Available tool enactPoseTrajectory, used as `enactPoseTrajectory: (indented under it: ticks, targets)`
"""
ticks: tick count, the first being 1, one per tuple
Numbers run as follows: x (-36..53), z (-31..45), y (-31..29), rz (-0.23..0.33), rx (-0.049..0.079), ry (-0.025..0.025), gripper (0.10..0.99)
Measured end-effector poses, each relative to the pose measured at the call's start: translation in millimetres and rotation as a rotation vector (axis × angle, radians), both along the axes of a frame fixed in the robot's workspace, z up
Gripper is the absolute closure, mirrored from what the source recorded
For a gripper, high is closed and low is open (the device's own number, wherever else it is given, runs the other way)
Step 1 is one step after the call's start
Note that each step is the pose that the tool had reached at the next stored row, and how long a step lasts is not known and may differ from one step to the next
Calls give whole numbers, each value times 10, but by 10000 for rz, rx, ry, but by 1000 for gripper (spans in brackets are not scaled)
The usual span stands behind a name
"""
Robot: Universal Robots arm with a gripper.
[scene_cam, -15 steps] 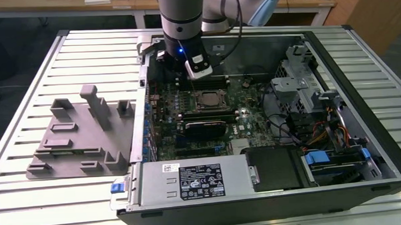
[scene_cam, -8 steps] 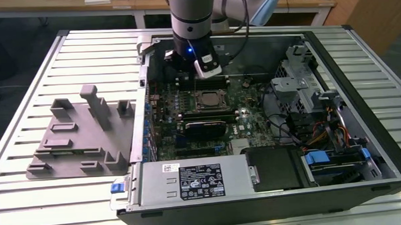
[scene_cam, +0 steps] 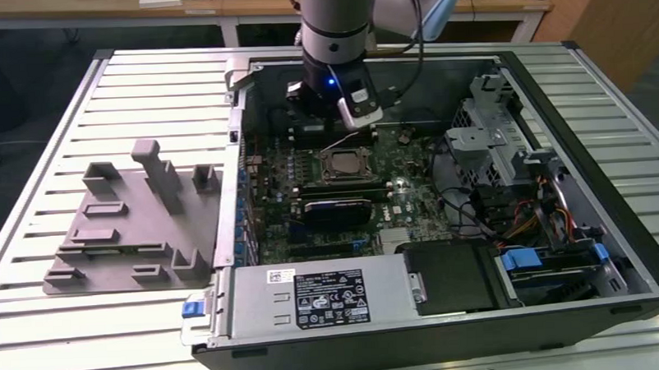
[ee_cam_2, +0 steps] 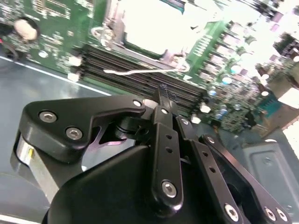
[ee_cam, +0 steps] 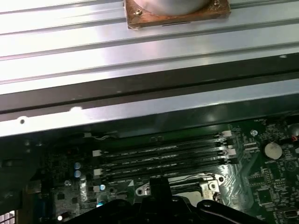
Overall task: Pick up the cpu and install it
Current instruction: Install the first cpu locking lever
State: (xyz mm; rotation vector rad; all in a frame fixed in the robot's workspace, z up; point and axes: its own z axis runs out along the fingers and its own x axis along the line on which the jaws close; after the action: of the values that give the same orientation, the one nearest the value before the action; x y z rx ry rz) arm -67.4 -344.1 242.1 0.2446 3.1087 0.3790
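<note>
One gripper (ee_cam_2: 161,100) sits low in the second wrist view, its fingers (ee_cam_2: 164,140) pressed together with nothing between them. Beyond it, the cpu (scene_cam: 341,164) rests in its motherboard (scene_cam: 417,186) socket at the exterior view's centre, inside the open computer case (scene_cam: 628,249).

The silver square cpu (scene_cam: 341,164) lies flat in the motherboard socket (scene_cam: 320,179).

Exterior view: even overhead light, slatted counter (scene_cam: 82,325) bright, inside of the computer case (scene_cam: 595,250) dim and shadowed. Focus fair. Second wrist view: strong glare blows out the cpu socket (ee_cam_2: 152,25) and the board's far corner to white; the black end effector (ee_cam_2: 163,100) is close, soft, with specular highlights. First wrist view: metal case rim (ee_cam: 140,109) glares; motherboard (ee_cam: 261,177) dark, slightly blurred.
</note>
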Motion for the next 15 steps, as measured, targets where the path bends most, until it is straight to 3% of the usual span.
enactPoseTrajectory:
  ticks: [7, 15]
  targets:
    - [215, 0, 0, -1, -1, 3, 980]
    - [243, -27, 1, -7, -16, -9, 980]
